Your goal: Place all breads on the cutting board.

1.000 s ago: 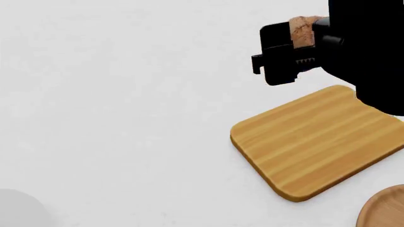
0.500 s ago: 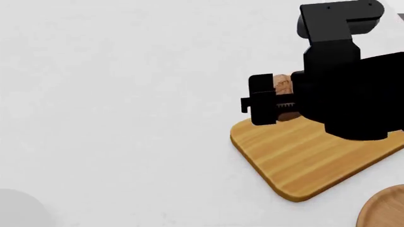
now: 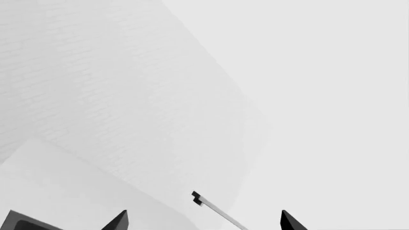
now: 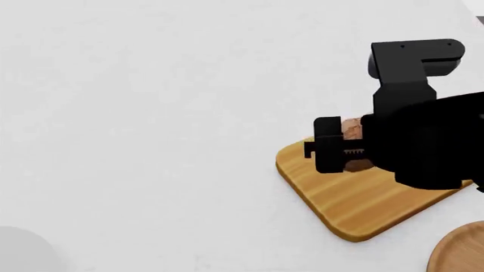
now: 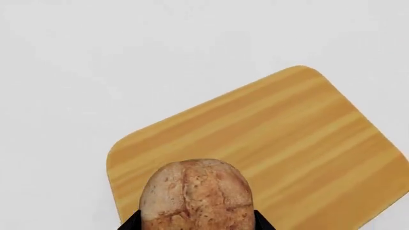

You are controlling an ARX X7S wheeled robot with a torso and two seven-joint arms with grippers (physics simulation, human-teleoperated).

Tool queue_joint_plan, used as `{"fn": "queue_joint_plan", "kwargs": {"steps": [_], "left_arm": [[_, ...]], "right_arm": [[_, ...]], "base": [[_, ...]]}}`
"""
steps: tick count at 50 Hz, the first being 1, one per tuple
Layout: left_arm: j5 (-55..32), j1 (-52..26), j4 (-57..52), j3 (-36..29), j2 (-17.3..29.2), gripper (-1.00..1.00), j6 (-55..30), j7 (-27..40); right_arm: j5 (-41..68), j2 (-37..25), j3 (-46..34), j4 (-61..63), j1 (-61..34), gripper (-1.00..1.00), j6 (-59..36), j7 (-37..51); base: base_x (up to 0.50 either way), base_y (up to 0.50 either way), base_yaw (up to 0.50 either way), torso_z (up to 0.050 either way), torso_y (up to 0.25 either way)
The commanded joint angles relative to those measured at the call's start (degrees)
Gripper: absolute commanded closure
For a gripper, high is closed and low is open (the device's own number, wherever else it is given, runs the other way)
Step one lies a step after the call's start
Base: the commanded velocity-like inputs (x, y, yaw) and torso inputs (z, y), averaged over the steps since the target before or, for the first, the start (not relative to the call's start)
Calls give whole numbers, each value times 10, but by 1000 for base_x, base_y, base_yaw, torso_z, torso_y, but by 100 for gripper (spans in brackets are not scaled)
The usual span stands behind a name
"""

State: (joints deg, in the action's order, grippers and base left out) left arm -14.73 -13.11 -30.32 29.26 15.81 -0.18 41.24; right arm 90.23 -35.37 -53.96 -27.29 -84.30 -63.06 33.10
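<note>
My right gripper point(image 4: 338, 148) is shut on the brown crusty roll point(image 4: 352, 130) and holds it just over the far left corner of the light wooden cutting board point(image 4: 363, 198). In the right wrist view the roll point(image 5: 195, 194) sits between the two black fingertips, with the board point(image 5: 300, 139) beneath and beyond it. I cannot tell whether the roll touches the board. The smaller orange-brown piece is out of view. My left gripper point(image 3: 201, 221) shows only its two black fingertips, wide apart and empty, pointing at a pale wall.
A round wooden dish point(image 4: 458, 249) shows at the lower right corner of the head view. A pale round shape point(image 4: 22, 249) lies at the lower left corner. A thin grey bar point(image 3: 217, 211) crosses the left wrist view.
My right gripper has come down and toward me with the roll, from beyond the board's far edge to over the board's far left corner.
</note>
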Motion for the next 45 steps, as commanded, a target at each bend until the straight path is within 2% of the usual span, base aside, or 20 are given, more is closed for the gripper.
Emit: {"fn": "queue_joint_plan", "kwargs": {"steps": [1,24,45], "left_arm": [[-1,1,-2,-1,3,-100,-3,2],[-4,3,-1,-2,5,-100,2,4],[-5,4,-4,-4,8,-100,1,6]], "right_arm": [[-29,4,-10,-17,13,100,10,-25],[-72,27,-38,-67,31,100,36,-67],[-82,27,-47,-71,43,100,40,-66]], "base": [[0,0,0,0,0],[0,0,0,0,0],[0,0,0,0,0]]}}
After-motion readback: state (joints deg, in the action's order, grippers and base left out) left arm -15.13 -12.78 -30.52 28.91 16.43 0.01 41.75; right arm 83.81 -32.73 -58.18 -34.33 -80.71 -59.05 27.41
